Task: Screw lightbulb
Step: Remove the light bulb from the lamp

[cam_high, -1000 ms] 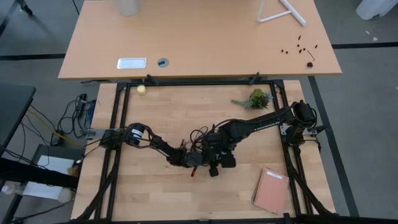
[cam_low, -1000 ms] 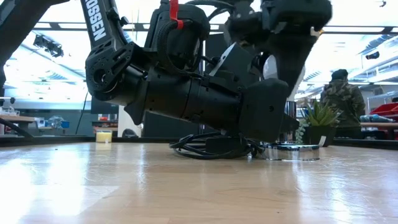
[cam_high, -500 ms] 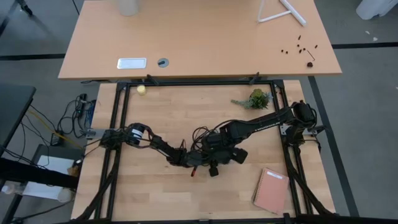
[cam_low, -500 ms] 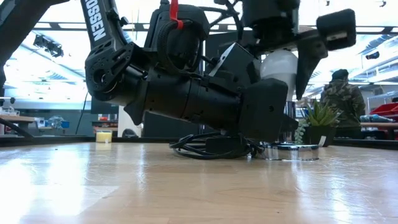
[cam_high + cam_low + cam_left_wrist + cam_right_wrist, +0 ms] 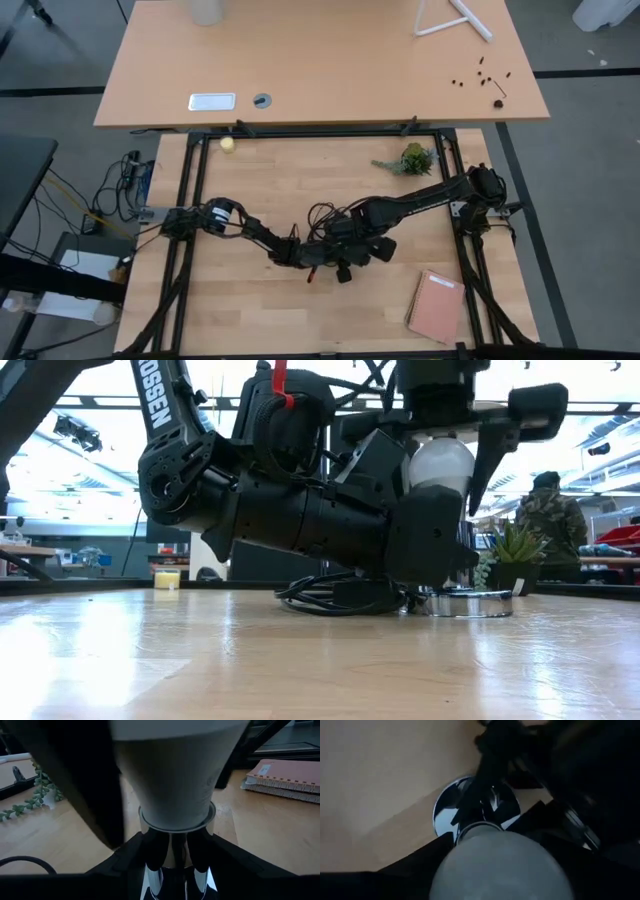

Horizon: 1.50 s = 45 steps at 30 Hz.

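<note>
The white frosted lightbulb [image 5: 440, 468] stands upright, base down, in the chrome socket [image 5: 172, 855]. The socket's round silver disc [image 5: 466, 604] lies flat on the table. My right gripper [image 5: 350, 250] reaches down over the bulb and is open around it. My left gripper [image 5: 316, 257] lies low over the table, coming from the table's left, and is shut on the socket below the bulb. The bulb's screw base is hidden inside the socket. My left gripper pinches the socket's chrome stem [image 5: 161, 851] between its two fingers, just under the bulb. The fingers come nearly level from the table's left. The socket stands upright on its disc. My right gripper has the bulb's wide glass part [image 5: 455, 460] between its two open fingers [image 5: 490, 452]. The fingers come from above and point down. The bulb stands upright in the socket.
A black cord [image 5: 335, 596] lies coiled beside the socket. A small green plant [image 5: 412, 160] lies at the far right, a pink notebook [image 5: 436, 306] at the near right, and a small yellow object [image 5: 228, 144] at the far left. A person [image 5: 548, 520] stands beyond the table.
My right gripper has turned about its upright axis over the socket. Its fingers have swung round the bulb, which now shows between them. My left gripper and the socket have kept still.
</note>
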### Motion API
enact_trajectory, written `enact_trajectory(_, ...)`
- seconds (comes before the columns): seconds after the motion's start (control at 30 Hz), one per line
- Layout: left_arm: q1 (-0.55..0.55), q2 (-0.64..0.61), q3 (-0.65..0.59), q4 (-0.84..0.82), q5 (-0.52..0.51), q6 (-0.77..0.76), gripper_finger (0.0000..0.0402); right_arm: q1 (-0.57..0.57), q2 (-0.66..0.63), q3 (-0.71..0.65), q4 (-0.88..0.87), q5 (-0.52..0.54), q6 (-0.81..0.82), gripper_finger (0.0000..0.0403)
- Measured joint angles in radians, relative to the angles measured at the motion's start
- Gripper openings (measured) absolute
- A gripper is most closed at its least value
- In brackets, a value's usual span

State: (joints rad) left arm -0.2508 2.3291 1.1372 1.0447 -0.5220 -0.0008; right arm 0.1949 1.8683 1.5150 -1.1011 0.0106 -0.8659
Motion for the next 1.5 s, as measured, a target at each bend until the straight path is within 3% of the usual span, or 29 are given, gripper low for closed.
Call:
enact_trajectory(0.23,0.0,0.0,0.001,0.0,0.007,-0.002,0.0189,0.004,-0.003,0.03,-0.024,-0.015,0.283,0.0364)
enact_trajectory(0.37,0.0,0.0,0.001,-0.004,0.006,-0.008,0.0189,-0.002,-0.004,0.031,-0.026,-0.017,0.523,0.0386)
enact_trajectory(0.87,0.0,-0.001,0.001,-0.007,0.0,-0.017,0.0189,-0.06,-0.008,0.034,-0.058,-0.007,1.607,0.0375)
enact_trajectory(1.5,0.0,-0.003,0.002,-0.024,0.0,-0.031,0.0189,-0.002,-0.01,0.034,-0.066,-0.005,2.277,0.0373)
